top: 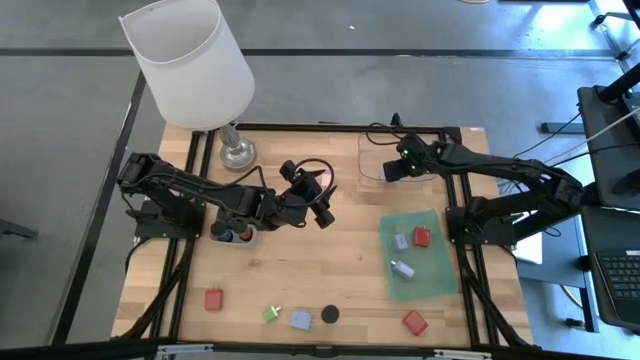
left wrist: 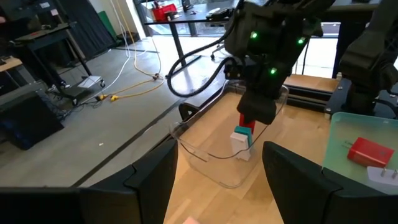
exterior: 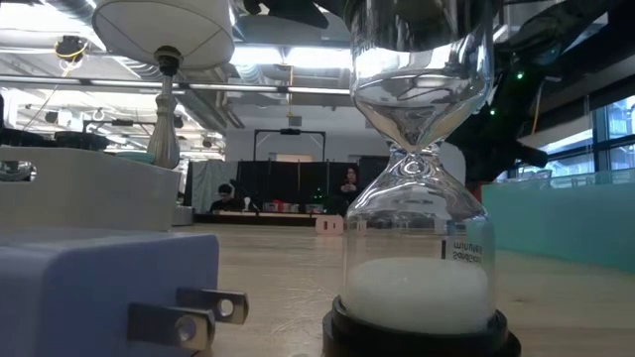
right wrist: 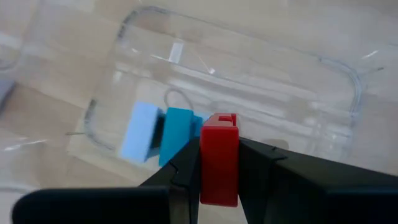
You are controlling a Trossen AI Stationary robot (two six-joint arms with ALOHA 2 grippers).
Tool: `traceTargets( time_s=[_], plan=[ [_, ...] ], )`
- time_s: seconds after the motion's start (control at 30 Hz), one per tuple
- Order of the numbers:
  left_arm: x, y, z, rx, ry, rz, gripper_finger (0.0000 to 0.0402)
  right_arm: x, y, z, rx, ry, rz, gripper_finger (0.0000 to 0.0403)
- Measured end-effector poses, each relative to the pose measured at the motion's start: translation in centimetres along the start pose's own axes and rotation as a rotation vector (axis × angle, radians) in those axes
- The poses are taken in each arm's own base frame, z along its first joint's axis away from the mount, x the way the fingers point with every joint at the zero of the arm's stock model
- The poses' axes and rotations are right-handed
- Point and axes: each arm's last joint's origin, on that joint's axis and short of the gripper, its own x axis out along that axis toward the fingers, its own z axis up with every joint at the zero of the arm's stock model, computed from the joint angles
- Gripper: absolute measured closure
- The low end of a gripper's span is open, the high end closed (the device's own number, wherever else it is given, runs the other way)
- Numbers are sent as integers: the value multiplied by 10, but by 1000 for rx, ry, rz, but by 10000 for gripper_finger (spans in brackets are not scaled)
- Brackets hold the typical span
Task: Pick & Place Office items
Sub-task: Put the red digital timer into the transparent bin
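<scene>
**Wooden bench, black-framed, on grey concrete floor**

Right gripper [right wrist: 219, 163]: fingers clamped on red block [right wrist: 218, 158], above clear tray [top: 372, 160] at far edge. Left gripper [top: 322, 205]: mid-bench, fingers parted, empty. Green tray [top: 432, 275]: red and grey pieces. Near edge: red blocks, hourglass, lilac adapter [top: 300, 319]. Lamp [top: 190, 62] at far left. Workshop beyond, two people [exterior: 349, 179] distant.

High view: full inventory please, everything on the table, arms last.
Lamp: one, white shade, silver base, far left corner.
Clear tray: one, far right-centre; teal piece and pale blue piece inside.
Green tray: one, translucent, right; red block and two lilac-grey blocks inside.
Loose near-edge items: two red blocks, green bit, lilac block, hourglass.
Left pincer: part open, empty, mid-table.
Right pincer: shut on red block, over clear tray.
</scene>
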Motion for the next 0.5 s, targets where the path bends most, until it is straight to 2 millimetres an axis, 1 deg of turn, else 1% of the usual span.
traceTargets(
  time_s=[0.23,0.5],
  plan=[
    [0,0,0,0,0,0,170,12,-2,1,-7,41,-36,331],
    [0,0,0,1,0,0,170,17,-1,1,-12,58,-42,331]
  ],
)
